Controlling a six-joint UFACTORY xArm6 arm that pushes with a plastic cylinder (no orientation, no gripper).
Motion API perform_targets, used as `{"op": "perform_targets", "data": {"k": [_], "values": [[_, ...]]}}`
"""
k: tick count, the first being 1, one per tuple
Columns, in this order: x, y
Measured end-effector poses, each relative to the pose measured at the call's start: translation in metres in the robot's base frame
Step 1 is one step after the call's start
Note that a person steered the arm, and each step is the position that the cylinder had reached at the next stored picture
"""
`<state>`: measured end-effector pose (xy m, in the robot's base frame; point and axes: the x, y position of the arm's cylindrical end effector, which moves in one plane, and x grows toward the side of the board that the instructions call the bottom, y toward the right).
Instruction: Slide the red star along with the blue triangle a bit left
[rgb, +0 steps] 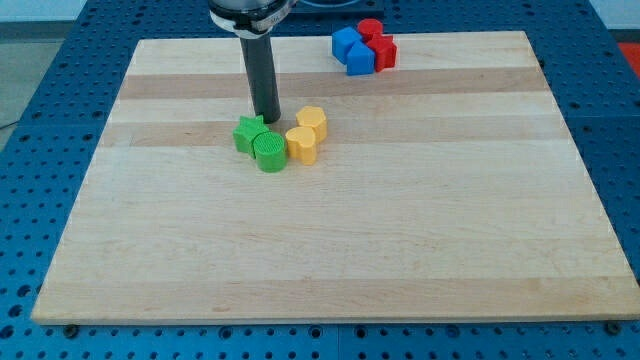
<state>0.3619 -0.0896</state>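
Green star (248, 132) against my tip (270, 121)

The table (400, 250) was pale wood, smooth and matt, with visible grain bands. The green star (248, 132), yellow heart (302, 145) and red star (384, 52) looked like matt plastic. The rod was dark, slightly glossy.

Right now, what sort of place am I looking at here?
Probably a robotics lab bench. A pale wooden board lies on a blue perforated table, small coloured blocks sit in two clusters, and my tip stands just behind the green star, far from the red star.
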Motion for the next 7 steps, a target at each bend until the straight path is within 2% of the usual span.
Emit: {"op": "perform_targets", "data": {"k": [2, 4, 5, 7], "values": [[0.009, -0.015], [-0.037, -0.004], [-0.039, 0.041], [-0.080, 0.201]]}}
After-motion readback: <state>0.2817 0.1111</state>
